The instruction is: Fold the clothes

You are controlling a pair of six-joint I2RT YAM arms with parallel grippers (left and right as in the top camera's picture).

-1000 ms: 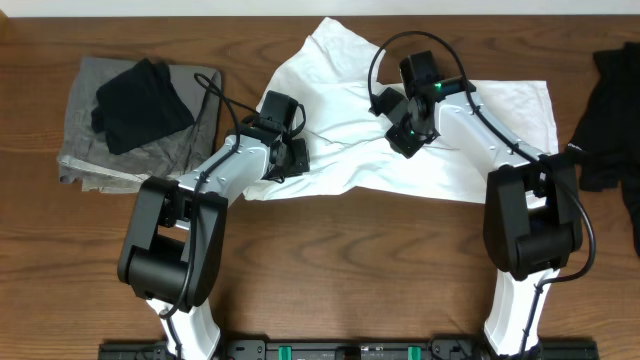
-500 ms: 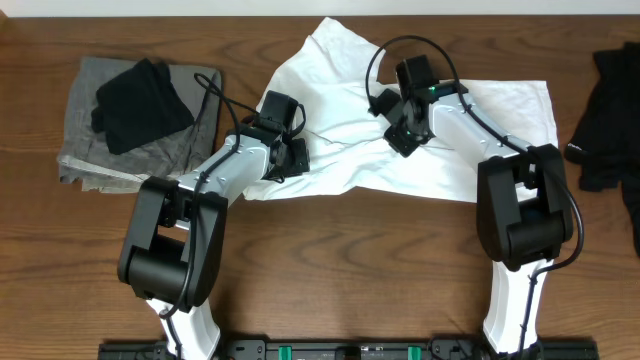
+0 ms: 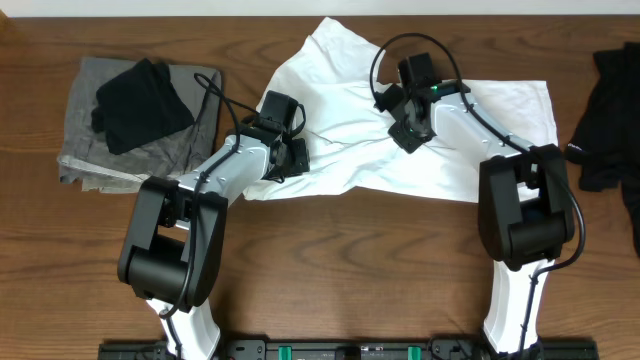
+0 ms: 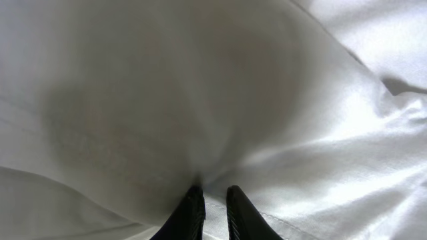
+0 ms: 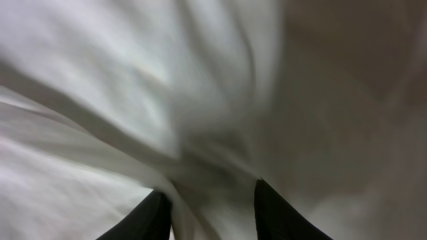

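Note:
The clothes, a white T-shirt, lie crumpled across the back middle of the wooden table. My left gripper sits at the shirt's left edge. In the left wrist view its fingers stand almost together, shut on a hemmed fold of the white cloth. My right gripper is pressed down on the shirt's upper middle. In the right wrist view its fingers stand apart, open, with a raised ridge of cloth between them. No print shows on the shirt.
A folded grey cloth with a black garment on top lies at the left. Another black garment lies at the right edge. Bare wood runs along the front of the table.
The right gripper shifted slightly right and back on the shirt, its jaws narrowing a little and widening again. The left arm and its grip have not moved.

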